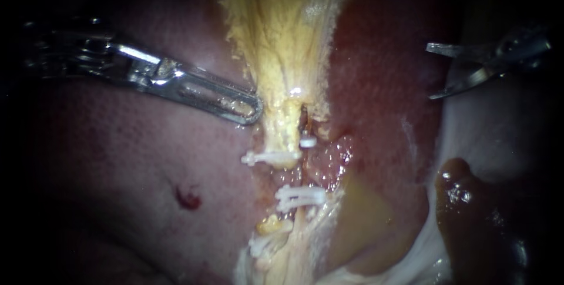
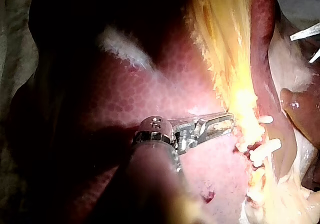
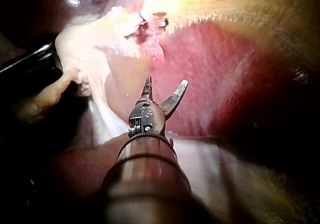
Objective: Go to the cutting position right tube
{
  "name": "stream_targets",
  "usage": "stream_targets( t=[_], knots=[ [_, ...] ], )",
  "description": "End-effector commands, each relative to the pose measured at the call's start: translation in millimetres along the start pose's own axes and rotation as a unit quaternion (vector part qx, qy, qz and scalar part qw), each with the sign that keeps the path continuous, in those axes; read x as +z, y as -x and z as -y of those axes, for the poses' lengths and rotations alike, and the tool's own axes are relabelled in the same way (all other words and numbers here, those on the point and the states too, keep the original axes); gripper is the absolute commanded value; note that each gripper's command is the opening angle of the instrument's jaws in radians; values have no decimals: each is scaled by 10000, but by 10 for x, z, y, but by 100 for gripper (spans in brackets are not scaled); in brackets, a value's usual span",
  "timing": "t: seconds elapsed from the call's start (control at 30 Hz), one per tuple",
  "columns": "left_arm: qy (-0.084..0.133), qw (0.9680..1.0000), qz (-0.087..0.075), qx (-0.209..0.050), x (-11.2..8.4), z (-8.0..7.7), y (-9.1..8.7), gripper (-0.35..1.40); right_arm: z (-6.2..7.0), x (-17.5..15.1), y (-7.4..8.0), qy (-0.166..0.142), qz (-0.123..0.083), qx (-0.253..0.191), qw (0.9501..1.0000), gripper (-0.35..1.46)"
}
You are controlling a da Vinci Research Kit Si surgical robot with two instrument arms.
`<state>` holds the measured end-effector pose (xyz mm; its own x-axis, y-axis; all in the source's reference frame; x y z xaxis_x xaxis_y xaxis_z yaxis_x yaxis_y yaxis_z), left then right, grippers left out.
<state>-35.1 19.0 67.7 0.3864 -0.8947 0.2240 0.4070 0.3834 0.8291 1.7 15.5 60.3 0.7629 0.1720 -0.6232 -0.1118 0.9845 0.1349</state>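
Here the right instrument [image 1: 430, 70] is hovering with spread jaws, while the left instrument [image 1: 249, 109] is pinching the gallbladder [image 1: 282, 26].

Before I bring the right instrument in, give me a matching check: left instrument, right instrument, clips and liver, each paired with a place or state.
1 left instrument
2 right instrument
3 clips
4 liver

a white, set crosswise
b jaws open, far from the clips
c red-pink, with a small dark red spot
d tip at the edge of the yellow tissue

Pairs: 1-d, 2-b, 3-a, 4-c
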Motion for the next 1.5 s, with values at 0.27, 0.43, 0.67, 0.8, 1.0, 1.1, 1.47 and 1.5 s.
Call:
stream_targets(
  t=[0.27,0.43,0.67,0.8,1.0,1.1,1.47,1.5],
  knots=[
    [53,9999,48,-71,-42,1,5,-35,1,0,-1,-7,0,0,10000,142],
    [106,9995,253,-136,-88,9,16,-35,1,0,-1,-7,0,0,10000,142],
    [128,9990,360,-212,-113,20,25,-35,1,0,-1,-6,1,0,10000,142],
    [131,9990,361,-210,-113,20,25,-35,1,1,-1,-4,2,2,10000,142],
    [132,9990,362,-211,-112,20,25,-35,11,5,-5,-209,-136,-5,9997,144],
    [132,9990,362,-211,-112,20,25,-35,26,11,-11,-518,-334,138,9980,144],
    [135,9990,365,-213,-112,21,25,-35,93,68,-31,-1269,-509,712,9880,144],
    [137,9990,366,-214,-112,21,25,-35,98,73,-32,-1308,-511,800,9869,144]
  ],
)
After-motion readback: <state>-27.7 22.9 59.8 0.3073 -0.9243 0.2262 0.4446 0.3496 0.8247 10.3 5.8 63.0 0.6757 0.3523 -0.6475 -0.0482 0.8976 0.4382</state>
